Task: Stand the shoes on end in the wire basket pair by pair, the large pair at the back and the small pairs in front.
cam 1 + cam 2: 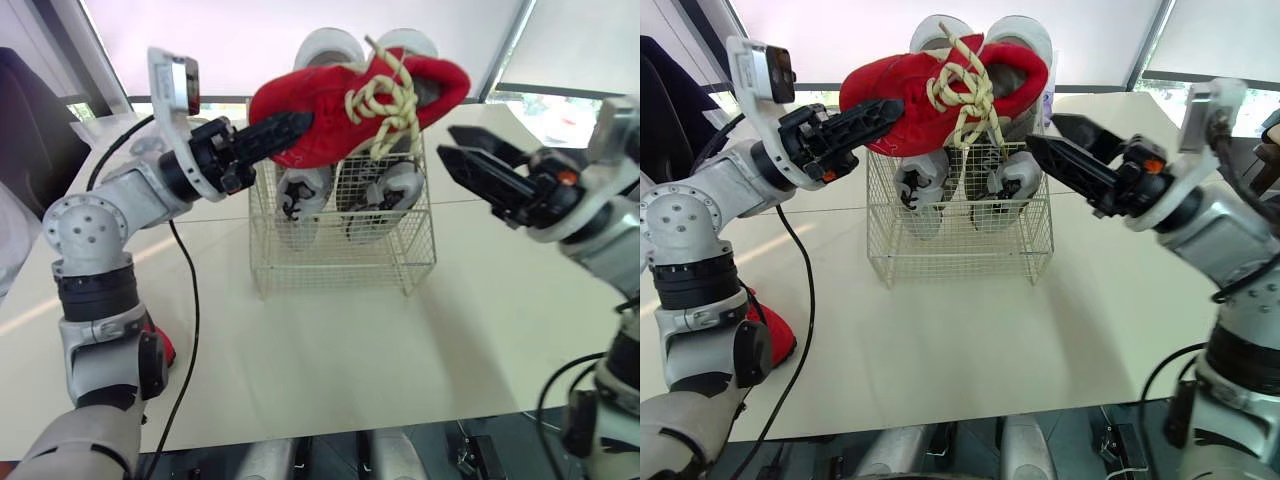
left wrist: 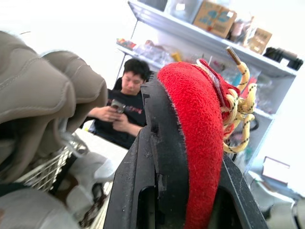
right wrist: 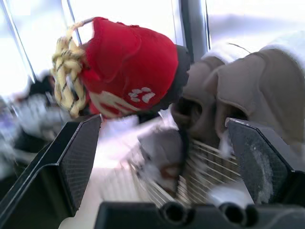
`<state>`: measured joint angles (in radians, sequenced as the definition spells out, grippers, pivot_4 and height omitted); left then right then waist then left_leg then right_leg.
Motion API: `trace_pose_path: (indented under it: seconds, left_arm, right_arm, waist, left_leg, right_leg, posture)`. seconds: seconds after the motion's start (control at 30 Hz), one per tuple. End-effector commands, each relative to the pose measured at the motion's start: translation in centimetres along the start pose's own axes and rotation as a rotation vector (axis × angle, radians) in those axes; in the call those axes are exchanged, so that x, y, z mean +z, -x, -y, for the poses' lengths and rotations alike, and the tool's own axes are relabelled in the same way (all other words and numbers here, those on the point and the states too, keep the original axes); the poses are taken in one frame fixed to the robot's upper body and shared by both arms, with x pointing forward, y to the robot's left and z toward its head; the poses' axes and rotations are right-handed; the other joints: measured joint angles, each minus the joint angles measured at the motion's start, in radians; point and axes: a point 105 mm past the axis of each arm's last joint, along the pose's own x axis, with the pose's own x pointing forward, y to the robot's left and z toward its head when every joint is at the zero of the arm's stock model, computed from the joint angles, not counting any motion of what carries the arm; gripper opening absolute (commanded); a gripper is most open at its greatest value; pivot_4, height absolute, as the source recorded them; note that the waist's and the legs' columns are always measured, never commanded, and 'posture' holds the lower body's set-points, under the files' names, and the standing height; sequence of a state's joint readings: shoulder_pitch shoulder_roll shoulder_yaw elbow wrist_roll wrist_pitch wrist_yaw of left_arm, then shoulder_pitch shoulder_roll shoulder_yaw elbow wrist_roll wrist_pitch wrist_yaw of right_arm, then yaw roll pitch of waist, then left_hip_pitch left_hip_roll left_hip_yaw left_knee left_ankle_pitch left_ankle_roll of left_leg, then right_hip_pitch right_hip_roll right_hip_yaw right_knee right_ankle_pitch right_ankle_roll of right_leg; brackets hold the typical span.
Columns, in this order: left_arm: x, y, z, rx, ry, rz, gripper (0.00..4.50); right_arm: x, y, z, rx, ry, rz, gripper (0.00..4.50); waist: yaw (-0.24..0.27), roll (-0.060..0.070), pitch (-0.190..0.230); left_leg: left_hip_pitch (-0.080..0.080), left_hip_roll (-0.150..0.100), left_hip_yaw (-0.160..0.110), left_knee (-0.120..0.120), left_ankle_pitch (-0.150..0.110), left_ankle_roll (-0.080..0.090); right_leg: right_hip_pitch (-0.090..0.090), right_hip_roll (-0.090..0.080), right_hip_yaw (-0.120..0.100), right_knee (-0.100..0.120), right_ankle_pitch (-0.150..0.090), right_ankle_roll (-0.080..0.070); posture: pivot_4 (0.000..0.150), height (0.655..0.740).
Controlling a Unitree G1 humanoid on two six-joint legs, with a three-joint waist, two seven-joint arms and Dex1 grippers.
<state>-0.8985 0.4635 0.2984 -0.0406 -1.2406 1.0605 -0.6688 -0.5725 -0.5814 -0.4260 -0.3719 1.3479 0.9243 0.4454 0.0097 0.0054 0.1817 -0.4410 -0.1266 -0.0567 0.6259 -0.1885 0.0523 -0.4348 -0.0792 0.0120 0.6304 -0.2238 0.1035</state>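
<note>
My left gripper [image 1: 288,130] is shut on a red shoe [image 1: 330,110] with yellow laces [image 1: 385,100], holding it sideways in the air over the top of the wire basket [image 1: 340,255]. At the back of the basket a large beige pair [image 1: 335,45] stands on end. A small grey-and-white pair [image 1: 300,190] stands in front of it. My right gripper [image 1: 452,143] is open, to the right of the basket and close to the red shoe's raised end, touching nothing.
The basket stands mid-table on a pale tabletop [image 1: 330,360]. A second red object [image 1: 165,350], partly hidden by my left arm, lies at the table's left. A seated person [image 2: 125,105] and shelves appear in the left wrist view.
</note>
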Motion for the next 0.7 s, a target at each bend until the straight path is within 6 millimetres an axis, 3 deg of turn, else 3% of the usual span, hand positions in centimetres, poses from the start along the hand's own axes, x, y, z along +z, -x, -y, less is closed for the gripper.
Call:
trace_pose_path:
  seconds: [0.03, 0.3, 0.47, 0.6, 0.7]
  left_arm:
    - [1.3, -0.5, 1.2, -0.047, -0.043, 0.052, 0.25]
    - [0.7, -0.8, 1.0, -0.036, -0.038, 0.059, 0.25]
    - [0.6, -0.9, 1.1, -0.032, -0.040, 0.072, 0.25]
    - [0.6, -0.9, 0.9, -0.015, -0.039, 0.085, 0.25]
    - [0.3, -0.9, 0.7, 0.006, -0.021, 0.073, 0.25]
  right_arm:
    - [1.1, -2.2, -1.9, 0.080, -0.045, 0.108, 4.50]
    - [2.7, -4.9, -3.6, 0.185, -0.119, 0.234, 4.50]
    - [2.5, -5.7, -4.0, 0.211, -0.128, 0.238, 4.50]
    - [2.2, -6.1, -3.8, 0.215, -0.135, 0.231, 3.24]
    - [2.2, -6.2, -3.9, 0.221, -0.135, 0.226, 1.83]
  waist:
    - [0.000, 0.000, 0.000]
    - [0.002, 0.000, 0.000]
    - [0.000, 0.000, 0.000]
    - [0.000, 0.000, 0.000]
    - [0.001, 0.000, 0.000]
  left_leg:
    - [0.000, 0.000, 0.000, 0.000, 0.000, 0.000]
    - [0.000, -0.001, 0.000, 0.000, 0.000, 0.000]
    - [0.000, -0.001, 0.000, 0.000, 0.000, 0.000]
    - [0.000, -0.001, 0.000, 0.000, 0.000, 0.000]
    - [0.000, -0.001, 0.000, 0.000, 0.000, 0.000]
  right_leg:
    - [0.000, 0.000, 0.000, 0.000, 0.000, 0.000]
    - [0.000, 0.000, 0.000, -0.001, 0.000, 0.001]
    - [-0.001, 0.000, 0.000, 0.000, 0.001, 0.000]
    - [-0.001, 0.001, 0.000, 0.000, 0.001, 0.001]
    - [-0.001, 0.001, 0.000, 0.000, 0.001, 0.001]
  posture:
    - [0.150, 0.7400]
    - [0.150, 0.7400]
    - [0.150, 0.7400]
    - [0.150, 0.7400]
    - [0.150, 0.7400]
